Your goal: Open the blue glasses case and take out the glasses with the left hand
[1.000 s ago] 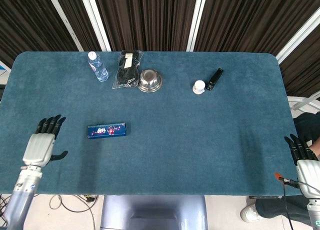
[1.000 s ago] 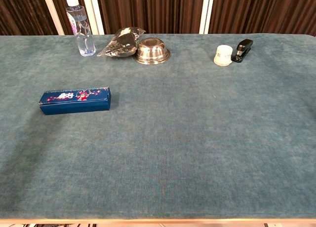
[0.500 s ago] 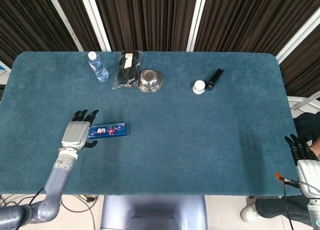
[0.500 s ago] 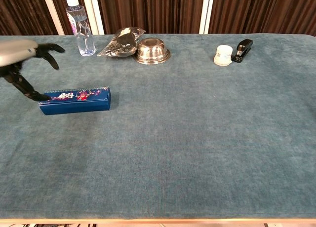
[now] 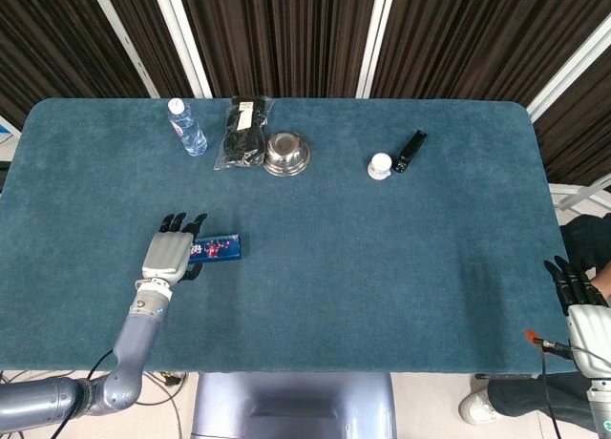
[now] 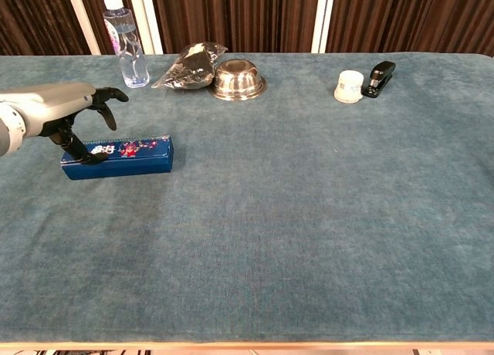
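Observation:
The blue glasses case (image 5: 218,248) (image 6: 127,156) lies closed on the left part of the teal table, long side across. My left hand (image 5: 172,250) (image 6: 65,112) hovers over the case's left end with fingers spread; its thumb reaches down to the lid in the chest view. It holds nothing. My right hand (image 5: 578,296) rests at the table's right front edge in the head view, fingers extended and empty; the chest view does not show it. The glasses are hidden inside the case.
At the back stand a water bottle (image 5: 187,127) (image 6: 126,49), a black bag in plastic (image 5: 243,132) (image 6: 187,67), a steel bowl (image 5: 286,154) (image 6: 237,79), a small white jar (image 5: 380,166) (image 6: 349,86) and a black stapler (image 5: 411,150) (image 6: 378,78).
My left hand has moved right from the table's left edge and now sits above the left end of the blue case. The right hand has stayed put.

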Controlling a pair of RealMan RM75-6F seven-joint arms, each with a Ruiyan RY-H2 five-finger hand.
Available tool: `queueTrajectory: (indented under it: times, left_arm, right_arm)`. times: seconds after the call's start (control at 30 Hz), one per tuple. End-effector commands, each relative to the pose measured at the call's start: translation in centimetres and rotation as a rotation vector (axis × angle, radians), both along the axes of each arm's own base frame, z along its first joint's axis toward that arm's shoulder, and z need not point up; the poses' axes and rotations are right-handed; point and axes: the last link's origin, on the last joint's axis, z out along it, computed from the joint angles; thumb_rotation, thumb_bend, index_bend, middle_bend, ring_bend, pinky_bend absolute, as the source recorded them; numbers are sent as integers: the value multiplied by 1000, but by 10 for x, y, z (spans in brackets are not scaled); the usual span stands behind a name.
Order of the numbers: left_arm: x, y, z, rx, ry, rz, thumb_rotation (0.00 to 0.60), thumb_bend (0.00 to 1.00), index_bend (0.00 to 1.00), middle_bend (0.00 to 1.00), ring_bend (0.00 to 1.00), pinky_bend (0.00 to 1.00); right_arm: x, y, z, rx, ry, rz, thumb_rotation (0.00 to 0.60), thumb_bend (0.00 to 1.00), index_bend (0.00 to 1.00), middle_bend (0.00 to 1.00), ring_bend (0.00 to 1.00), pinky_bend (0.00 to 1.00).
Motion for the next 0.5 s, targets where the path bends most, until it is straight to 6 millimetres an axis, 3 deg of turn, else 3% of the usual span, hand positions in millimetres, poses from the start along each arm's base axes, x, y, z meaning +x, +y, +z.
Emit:
queueTrajectory:
  times: [0.03,0.5]
  left_arm:
    - [-1,3,-3,-1,10,8,600,331,57,270,0,33]
    - [-2,9,-8,-5,5,34,600,350,69,287,0,33]
  right_arm:
    - [0,0,0,0,0,0,600,134,0,0,0,212]
    - [0,0,0,0,-1,-2,600,134,0,0,0,213]
